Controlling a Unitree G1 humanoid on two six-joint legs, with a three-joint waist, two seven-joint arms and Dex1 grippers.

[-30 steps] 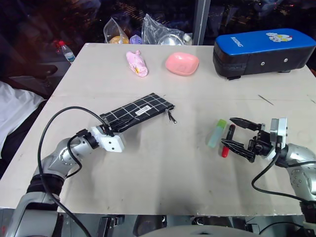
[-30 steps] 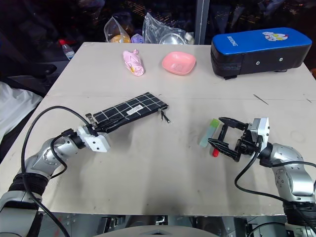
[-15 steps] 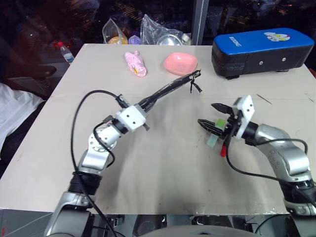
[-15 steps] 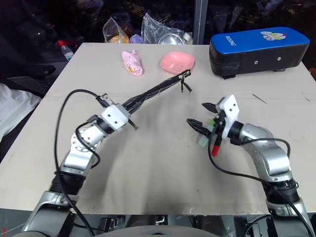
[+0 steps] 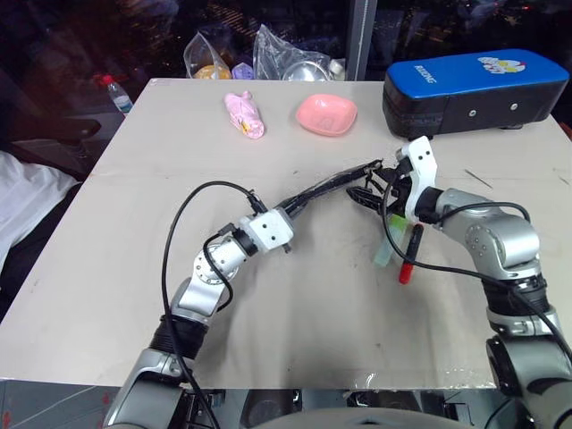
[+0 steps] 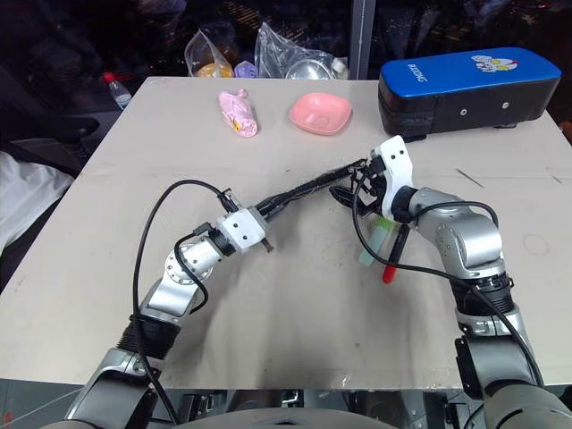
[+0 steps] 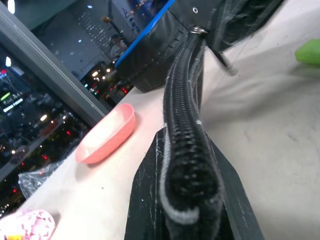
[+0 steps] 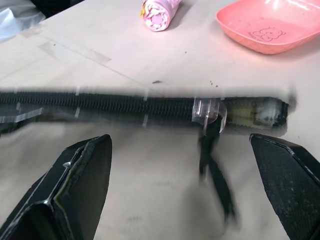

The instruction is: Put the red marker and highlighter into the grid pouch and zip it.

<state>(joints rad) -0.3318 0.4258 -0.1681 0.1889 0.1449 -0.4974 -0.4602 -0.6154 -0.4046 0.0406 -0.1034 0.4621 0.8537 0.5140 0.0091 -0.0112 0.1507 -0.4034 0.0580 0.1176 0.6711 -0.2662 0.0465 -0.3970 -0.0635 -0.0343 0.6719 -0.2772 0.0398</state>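
**Pouch lifted off the table, right gripper brought up to its zipper end**

Head views: a second ago the grid pouch (image 5: 326, 186) lay flat at centre-left of the table (image 5: 134, 179). Now it is held edge-up in the air, stretched toward centre frame. The left gripper (image 5: 284, 213) is clamped on the pouch's near end. The right gripper (image 5: 374, 189), earlier low at the right by the pens, has moved up to the pouch's far end, fingers spread wide, holding nothing. The highlighter (image 5: 386, 247) and red marker (image 5: 408, 258) lie side by side on the table, right of centre.

Left wrist view: black zipper seam runs away up-frame.

Right wrist view: pouch crosses mid-frame, zipper pull (image 8: 212, 145) dangling between the spread fingers (image 8: 70, 185).
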